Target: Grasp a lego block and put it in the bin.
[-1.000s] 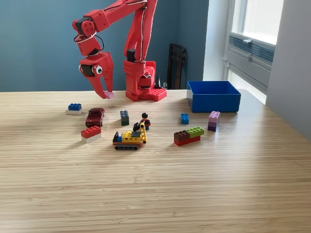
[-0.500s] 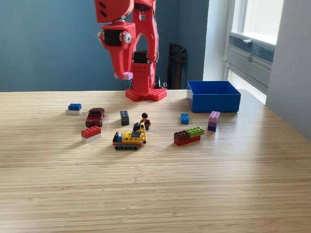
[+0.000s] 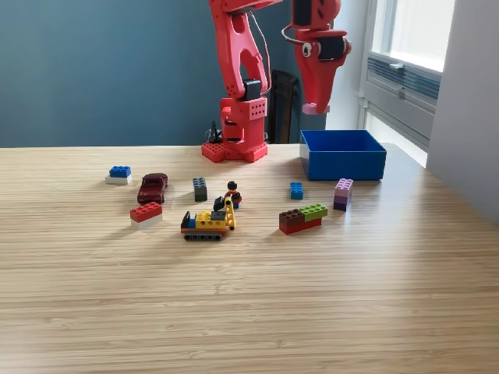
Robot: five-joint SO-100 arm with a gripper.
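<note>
Table [image 3: 249, 312]: light wood with long stripes, it fills the lower part of the exterior view.
Blue block [image 3: 119, 172]: far on the exterior view's left, it sits on a white plate, flat on the table.
Toy car [image 3: 152, 187]: dark red, just right of the blue block and a little nearer to the camera.
Red block [image 3: 146, 212]: on a white plate, in front of the toy car.
Dark block [image 3: 200, 188]: grey-black, upright, between the toy car and the small figure.
Yellow vehicle [image 3: 207, 224]: a small built model with tracks; the figure [image 3: 232, 192] stands just behind it.
Arm base [image 3: 235, 148]: red, at the far edge of the table, near the middle.
Brown and green blocks [image 3: 302, 218]: joined together on a red piece, right of the yellow vehicle.
Small blue block [image 3: 296, 190]: alone, between the figure and the bin.
Gripper [image 3: 313, 107]: red, high in the air, points down – it is clamped on a small pink block [image 3: 311, 108], above the left edge of the bin.
Purple block [image 3: 343, 194]: a short stack, just in front of the bin.
Bin [image 3: 343, 164]: blue box with low walls, on the exterior view's right – its inside floor is not visible from here.
</note>
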